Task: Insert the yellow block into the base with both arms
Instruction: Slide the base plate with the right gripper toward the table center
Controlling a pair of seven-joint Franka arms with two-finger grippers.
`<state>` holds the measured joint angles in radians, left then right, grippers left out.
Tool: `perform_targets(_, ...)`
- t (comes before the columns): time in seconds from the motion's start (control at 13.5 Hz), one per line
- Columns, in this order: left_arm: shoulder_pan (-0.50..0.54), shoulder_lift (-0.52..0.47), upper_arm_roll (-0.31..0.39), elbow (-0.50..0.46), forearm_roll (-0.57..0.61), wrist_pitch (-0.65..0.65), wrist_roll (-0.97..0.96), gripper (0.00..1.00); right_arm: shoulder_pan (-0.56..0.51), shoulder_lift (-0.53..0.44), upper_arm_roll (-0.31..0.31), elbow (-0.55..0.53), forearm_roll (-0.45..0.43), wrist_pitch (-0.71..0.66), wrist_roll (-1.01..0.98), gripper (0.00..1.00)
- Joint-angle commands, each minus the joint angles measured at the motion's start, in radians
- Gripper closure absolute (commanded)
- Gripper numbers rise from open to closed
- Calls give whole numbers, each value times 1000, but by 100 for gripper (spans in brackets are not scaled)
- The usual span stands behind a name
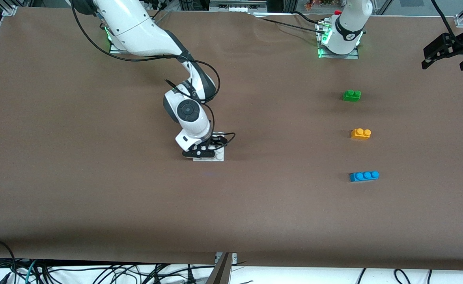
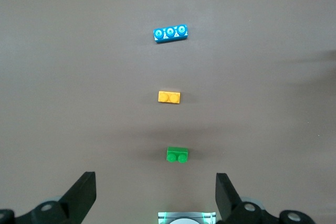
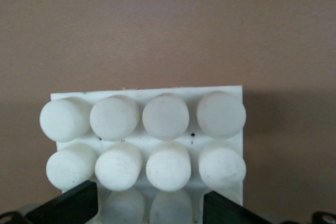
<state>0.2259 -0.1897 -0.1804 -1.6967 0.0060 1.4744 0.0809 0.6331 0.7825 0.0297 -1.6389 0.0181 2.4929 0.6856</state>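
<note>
The desk (image 1: pixel 97 189) is covered in plain brown. The right arm (image 1: pixel 144 35) reaches down to the base (image 1: pixel 215 157), its end effector (image 1: pixel 206 151) low over the studs with a finger at either side of two stud columns, open (not visibly clamped on anything). The left end effector (image 1: pixel 446 53) waits raised over the left arm's end of the desk, fingers spread wide and empty. Three bricks lie in a row toward that end: blue (image 1: pixel 364 176) nearest the front camera, the yellow block (image 1: pixel 361 133) between, green (image 1: pixel 351 95) farthest. No writing is legible.
</note>
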Motion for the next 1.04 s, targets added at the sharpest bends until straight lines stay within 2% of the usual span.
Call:
perform_targets(0.0,9,-1,-5,11,-3,-9,-3,0,39,67,3,70,22,15,54,0)
perform_targets(0.3,9,-1,-5,11,-3,-9,-3,0,76,104,3,123,22,14,101,0)
perform_targets(0.96,9,-1,-5,11,-3,-9,-3,0,116,135,1,168,20,12,129,0)
